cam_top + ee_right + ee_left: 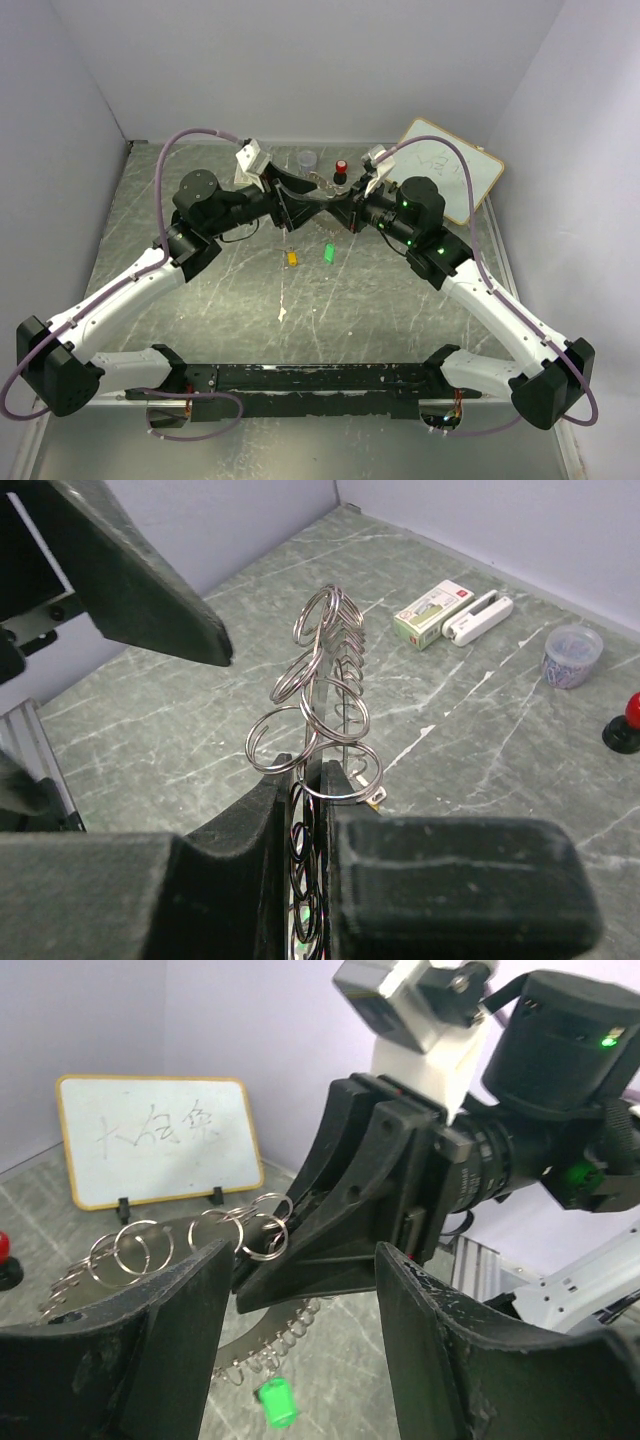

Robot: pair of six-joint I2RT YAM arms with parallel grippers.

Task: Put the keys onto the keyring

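My right gripper [312, 780] is clamped on the keyring [325, 695], its loops rising beyond the jaws. My left gripper [300, 1260] faces it, jaws apart, empty. The green key [276, 1403] and yellow key [292, 258] lie below; I'd lower the left squarely over one.

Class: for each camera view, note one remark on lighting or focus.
Top external: even, soft light; keys tiny but distinct. Left wrist: left gripper dark and soft up close, keyring glinting. Right wrist: keyring sharp with bright highlights, right gripper underexposed.
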